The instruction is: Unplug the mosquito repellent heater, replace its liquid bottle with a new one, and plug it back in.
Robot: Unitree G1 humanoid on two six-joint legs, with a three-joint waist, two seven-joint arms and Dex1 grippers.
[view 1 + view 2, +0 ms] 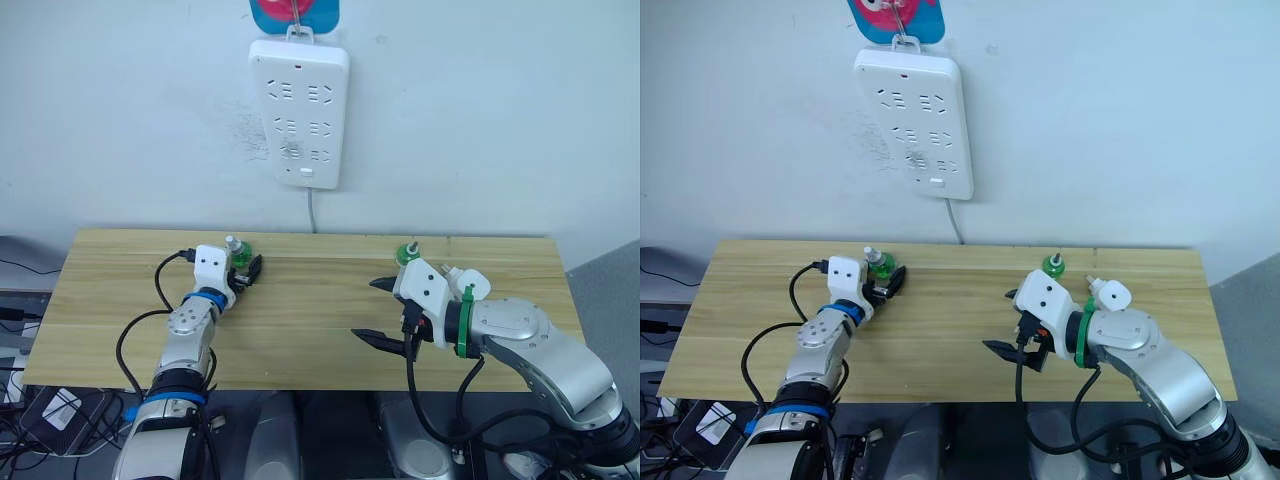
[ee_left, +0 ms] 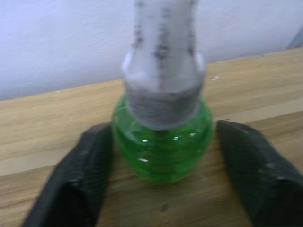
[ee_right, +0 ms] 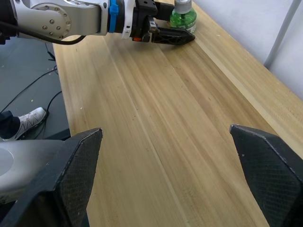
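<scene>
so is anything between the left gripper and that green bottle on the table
Nothing visible. The left gripper is open with its fingers either side of the green bottle, bare wooden table around it.

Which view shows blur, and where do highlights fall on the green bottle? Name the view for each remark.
Left wrist view: the green bottle is soft and blurred, its white neck smeared, with small bright highlights on its ribbed belly between the left gripper fingers. Right wrist view: the wooden table grain is sharp, evenly lit.
</scene>
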